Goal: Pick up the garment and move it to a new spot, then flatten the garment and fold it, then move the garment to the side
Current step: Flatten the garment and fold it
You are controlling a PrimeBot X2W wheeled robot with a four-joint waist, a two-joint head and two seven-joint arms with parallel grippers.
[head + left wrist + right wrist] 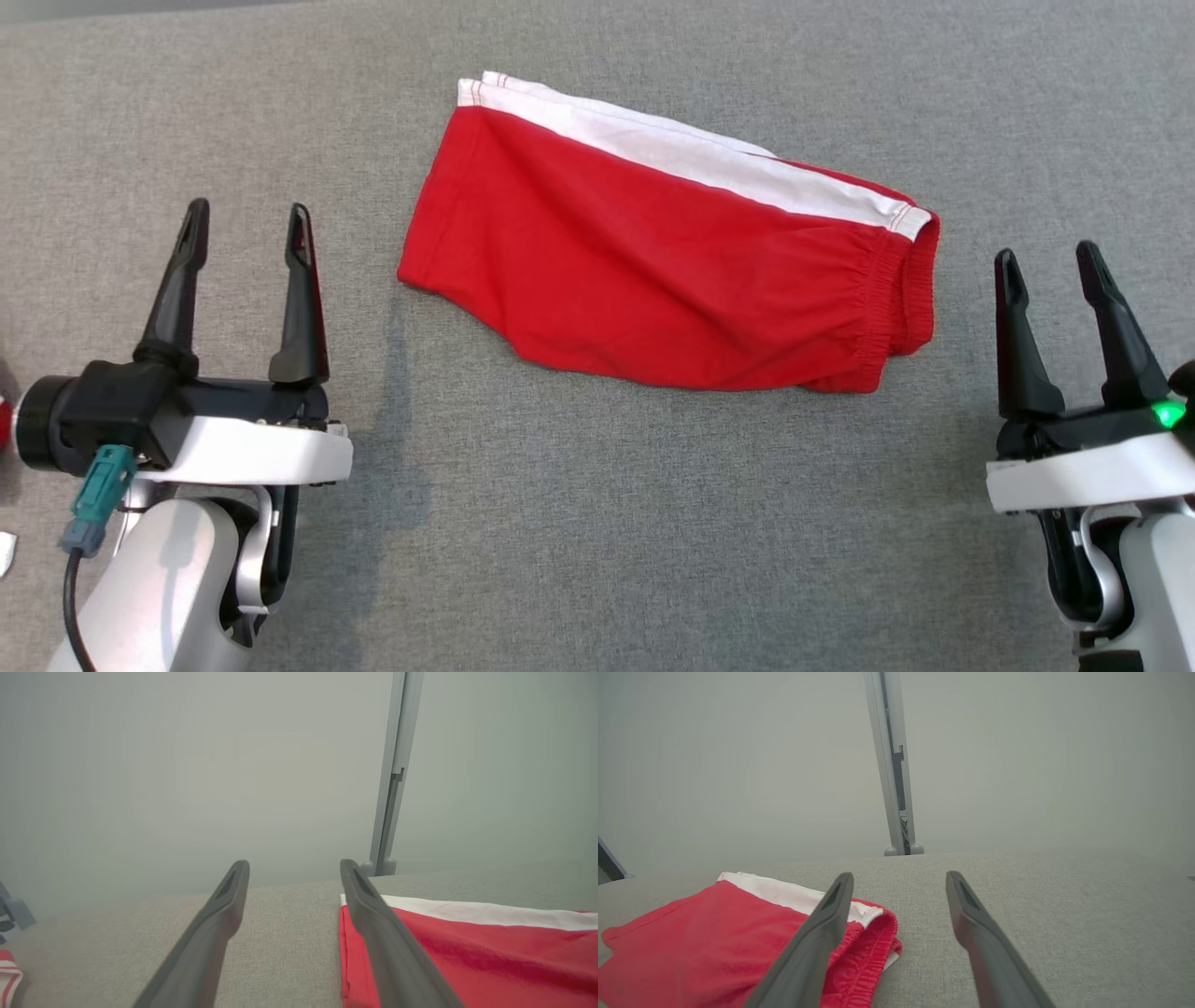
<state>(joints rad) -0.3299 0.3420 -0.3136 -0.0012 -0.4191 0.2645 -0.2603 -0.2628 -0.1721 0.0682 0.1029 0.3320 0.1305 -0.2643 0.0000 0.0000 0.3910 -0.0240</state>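
The garment [667,266], red shorts with a white side stripe, lies flat on the grey surface [597,541], midway between its left and right edges and somewhat toward the far edge. Its long axis runs across the surface, tilted: the hem end sits farther away on the left, and the gathered waistband sits closer in on the right. It looks doubled over, leg on leg, though the layers are hard to tell apart from above.

Both pairs of jaws stand wide apart and hold nothing. They hover over bare surface on either side of the garment, pointing toward the far edge. The left jaws are off the hem end with a clear strip of surface between. The right jaws are just beside the waistband, apart from it, and appear the nearer of the two.

Each end therefore lies inward from its own arm. A pick-up probably calls for each arm to shift toward the middle, the right arm needing the shorter reach.
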